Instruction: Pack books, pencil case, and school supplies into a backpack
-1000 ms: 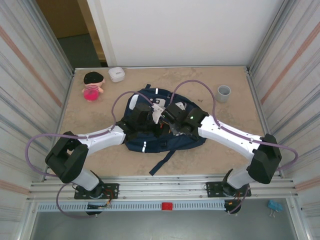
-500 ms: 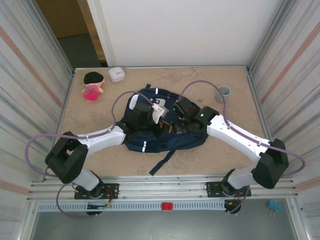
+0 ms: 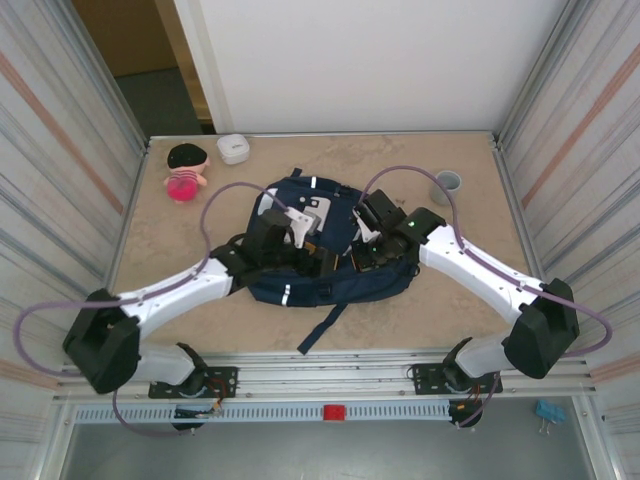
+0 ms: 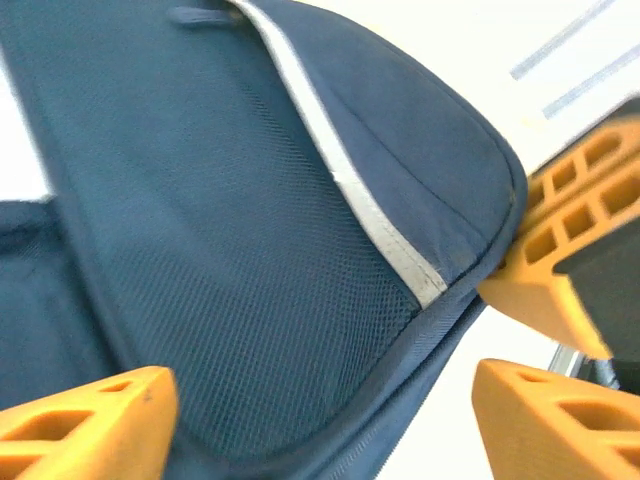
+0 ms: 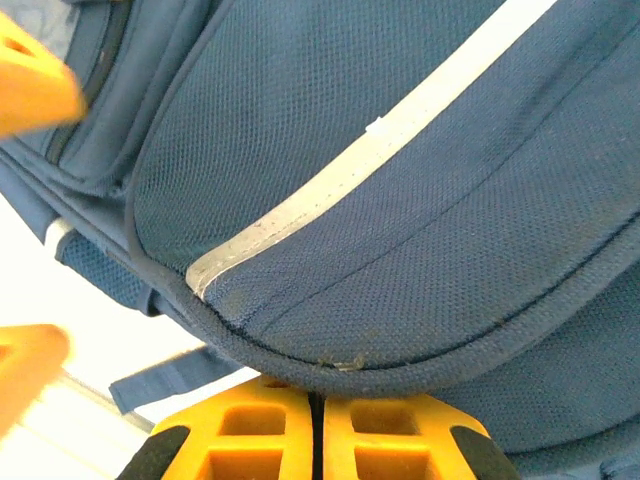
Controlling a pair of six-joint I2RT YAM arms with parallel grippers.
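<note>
1. We see the backpack lying flat in the middle of the table, between the two arms. One dark strap trails toward the near edge.
2. In the right wrist view its navy mesh fills most of the picture. A white trim stripe runs slantwise across it above a piped rim.
3. The right gripper has its orange fingers pressed together, with the tips right under that rim. We cannot tell whether any fabric is pinched between them.
4. In the left wrist view one of the right gripper's fingers sits against the rim of the raised panel.
5. The left gripper has its jaws wide apart and holds nothing. The mesh panel and its white stripe lie just beyond the tips.
6. Farther out, a grey cup stands near the far right of the table, beside the right arm's cable.
7. A small white rounded box sits at the far edge on the left.
8. A pink doll with black hair lies near that box, well apart from the backpack.
</note>
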